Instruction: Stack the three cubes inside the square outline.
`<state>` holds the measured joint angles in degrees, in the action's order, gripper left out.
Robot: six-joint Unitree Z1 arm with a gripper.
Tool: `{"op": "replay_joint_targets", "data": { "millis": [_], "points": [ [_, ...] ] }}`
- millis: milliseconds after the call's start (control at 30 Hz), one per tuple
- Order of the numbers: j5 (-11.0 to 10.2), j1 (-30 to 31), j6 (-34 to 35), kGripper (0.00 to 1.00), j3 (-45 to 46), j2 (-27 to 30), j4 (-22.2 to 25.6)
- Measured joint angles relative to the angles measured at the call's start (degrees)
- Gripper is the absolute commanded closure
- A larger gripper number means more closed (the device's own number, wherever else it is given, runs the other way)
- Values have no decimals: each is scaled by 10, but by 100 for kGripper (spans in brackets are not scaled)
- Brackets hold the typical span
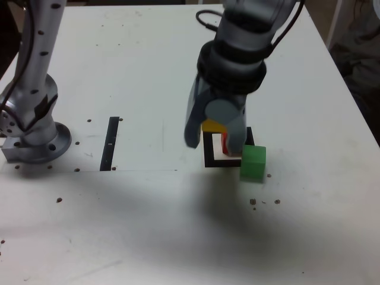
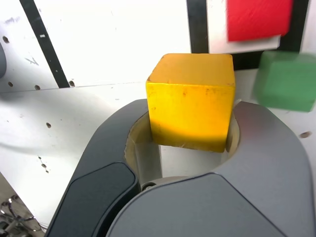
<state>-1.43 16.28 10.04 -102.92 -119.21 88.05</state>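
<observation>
We see the gripper (image 2: 190,116) nearest the camera, closed around the yellow cube (image 2: 191,101), its sides touching both jaws. Our landmark is the square outline (image 1: 209,153): the red cube (image 2: 257,19) sits inside it, and the green cube (image 2: 287,81) at its corner, overlapping the border.

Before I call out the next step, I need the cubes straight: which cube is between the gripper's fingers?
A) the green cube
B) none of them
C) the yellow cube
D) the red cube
C: the wrist view shows the yellow cube between the fingers, while the red cube lies within the black square outline.
</observation>
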Motion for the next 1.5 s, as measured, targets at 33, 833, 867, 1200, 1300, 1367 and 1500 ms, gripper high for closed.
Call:
{"op": "replay_joint_targets", "data": {
  "millis": [33, 833, 867, 1200, 1300, 1367, 1500],
  "points": [
    [0, -7, -4, 71, -8, 0, 1],
    [32, -105, -65, 71, -59, -66, 0],
    [35, -105, -66, 71, -59, -68, -1],
    [45, -105, -72, 71, -59, -83, -7],
    [46, -105, -73, 71, -59, -85, -7],
    [47, -105, -73, 71, -59, -86, -8],
    [48, -104, -73, 71, -58, -89, -11]
  ]
}}
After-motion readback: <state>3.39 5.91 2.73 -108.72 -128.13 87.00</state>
